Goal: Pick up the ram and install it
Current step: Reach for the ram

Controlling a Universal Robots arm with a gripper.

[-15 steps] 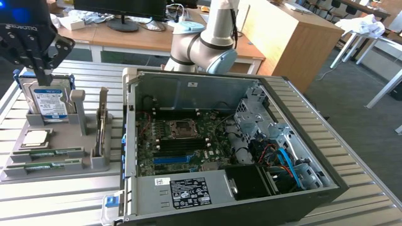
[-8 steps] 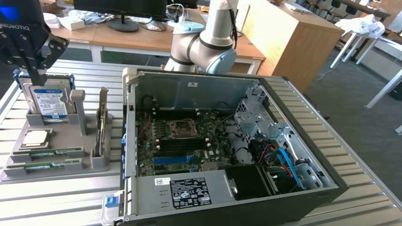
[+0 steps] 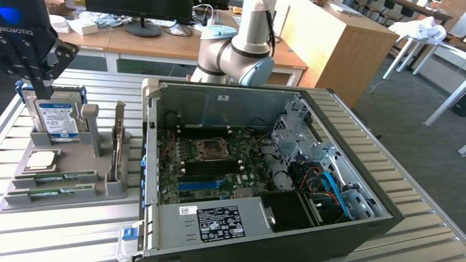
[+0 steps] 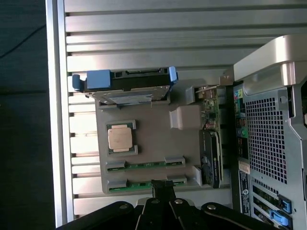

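While tool (image 4: 161,185) hangs closed & empty, ram (image 4: 138,185) lies in tray (image 4: 153,141) beneath its tips, w/o contact

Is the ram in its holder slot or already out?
In. Both ram sticks stand on edge in their slots on the grey holder, beside the processor; none is lifted.

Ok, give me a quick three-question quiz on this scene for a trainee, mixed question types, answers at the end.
1. How many ram sticks stand on edge in the grey holder?
2. True or false: the tool is holding a ram stick.
3. Which part stands on edge in the holder? A) hard drive B) processor C) power supply
Key: 1 two. 2 false, the tool is shut and empty. 3 A.
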